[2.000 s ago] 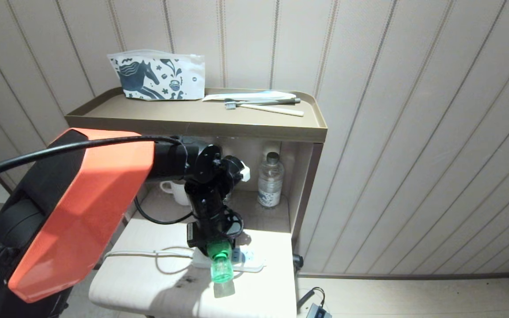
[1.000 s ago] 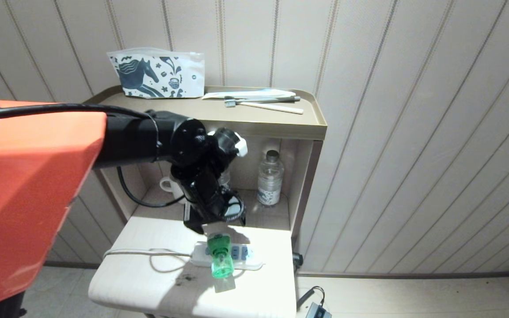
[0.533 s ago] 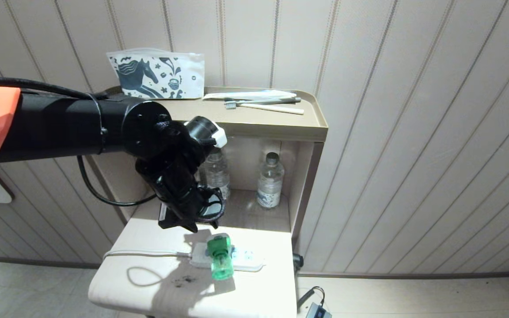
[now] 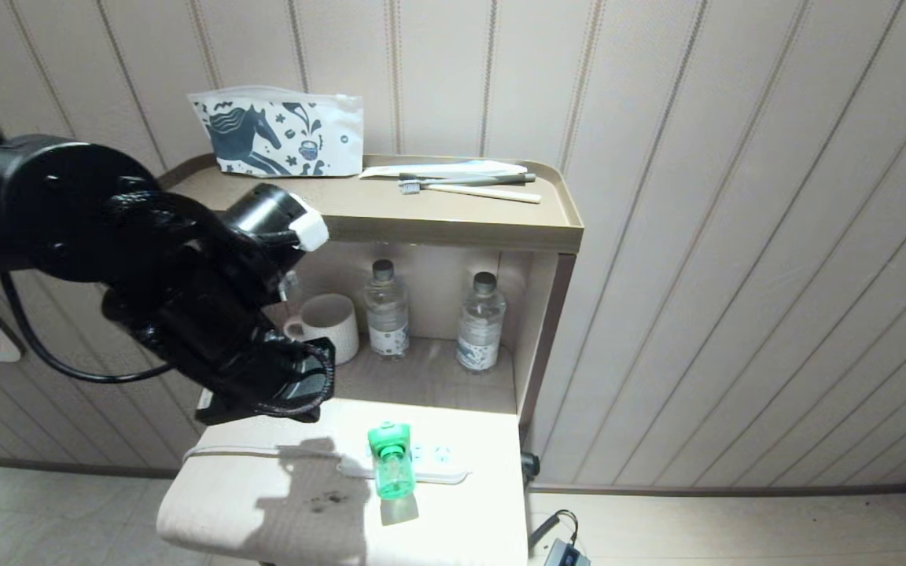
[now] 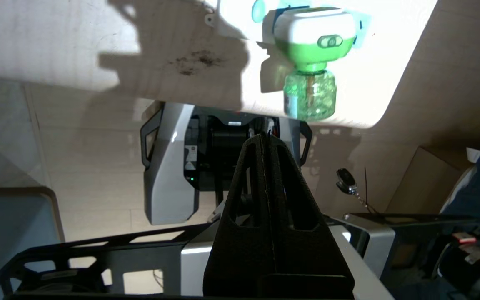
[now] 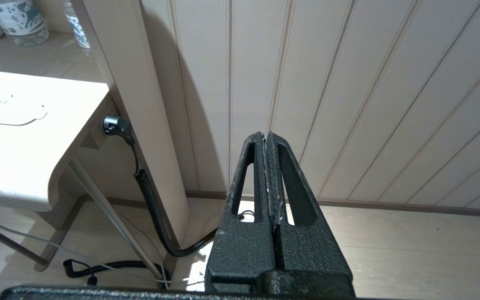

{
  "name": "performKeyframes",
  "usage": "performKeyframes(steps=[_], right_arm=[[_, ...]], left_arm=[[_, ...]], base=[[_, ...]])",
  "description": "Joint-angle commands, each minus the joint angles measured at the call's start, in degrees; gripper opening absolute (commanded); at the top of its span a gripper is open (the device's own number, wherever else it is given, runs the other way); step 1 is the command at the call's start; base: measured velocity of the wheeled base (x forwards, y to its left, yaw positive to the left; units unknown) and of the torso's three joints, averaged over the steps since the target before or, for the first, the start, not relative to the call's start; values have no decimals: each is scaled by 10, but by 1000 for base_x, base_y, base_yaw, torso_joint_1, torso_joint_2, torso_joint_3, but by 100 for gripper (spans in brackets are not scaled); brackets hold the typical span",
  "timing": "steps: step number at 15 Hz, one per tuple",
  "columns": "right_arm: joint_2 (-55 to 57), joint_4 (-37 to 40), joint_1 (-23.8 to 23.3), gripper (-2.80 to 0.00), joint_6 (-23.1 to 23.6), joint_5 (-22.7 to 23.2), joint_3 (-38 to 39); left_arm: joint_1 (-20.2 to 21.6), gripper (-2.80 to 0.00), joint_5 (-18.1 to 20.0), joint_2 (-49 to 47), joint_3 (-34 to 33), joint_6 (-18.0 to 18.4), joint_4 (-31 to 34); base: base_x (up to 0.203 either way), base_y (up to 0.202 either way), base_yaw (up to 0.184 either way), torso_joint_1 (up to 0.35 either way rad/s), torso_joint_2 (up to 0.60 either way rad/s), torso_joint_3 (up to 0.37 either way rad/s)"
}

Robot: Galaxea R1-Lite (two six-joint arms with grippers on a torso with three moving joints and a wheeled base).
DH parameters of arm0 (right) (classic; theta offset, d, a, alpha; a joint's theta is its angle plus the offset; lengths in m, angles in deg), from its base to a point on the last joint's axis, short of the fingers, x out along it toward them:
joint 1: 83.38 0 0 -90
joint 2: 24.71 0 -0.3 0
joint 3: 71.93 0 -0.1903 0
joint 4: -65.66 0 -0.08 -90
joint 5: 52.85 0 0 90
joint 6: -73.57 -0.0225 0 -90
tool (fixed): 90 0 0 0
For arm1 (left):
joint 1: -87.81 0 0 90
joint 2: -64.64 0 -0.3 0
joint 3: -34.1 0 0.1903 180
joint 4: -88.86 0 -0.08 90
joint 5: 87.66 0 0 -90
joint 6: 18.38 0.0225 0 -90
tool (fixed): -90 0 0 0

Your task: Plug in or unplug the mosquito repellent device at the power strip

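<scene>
Sitting plugged into the power strip (image 4: 420, 464) at lower centre of the head view, the mosquito repellent device (image 4: 392, 470) looks finished with, and the left tool (image 4: 296, 409), pinched fully narrow and empty, hangs well apart to its left above the counter (image 4: 264, 503). By my reading only parking that arm remains, clear of the mug (image 4: 330, 325) and two water bottles (image 4: 387, 310) on the shelf behind; the right tool (image 6: 268, 146) is also pinched together, out by the wall.

Mosquito repellent device (image 4: 392, 464) open above; mug (image 4: 330, 327), bottles (image 4: 387, 310) crowd shelf behind.
</scene>
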Motion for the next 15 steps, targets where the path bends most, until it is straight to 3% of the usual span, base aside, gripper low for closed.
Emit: performKeyframes(steps=[1,3,5,6,10,15], right_arm=[[0,0,0,-280,0,0,0],[0,0,0,-280,0,1,0],[0,0,0,-280,0,0,0],[0,0,0,-280,0,1,0],[0,0,0,-280,0,1,0],[0,0,0,-280,0,0,0]], left_arm=[[16,-280,-1,83,-37,1,4],[42,-280,-6,145,-70,21,2],[108,-280,-16,226,-116,112,-17],[150,-280,-21,265,-139,166,-49],[280,-280,-46,359,-233,298,-228],[304,-280,-73,516,-305,334,-373]], base=[[0,0,0,0,0,0],[0,0,0,0,0,0],[0,0,0,0,0,0],[0,0,0,0,0,0],[0,0,0,0,0,0],[0,0,0,0,0,0]])
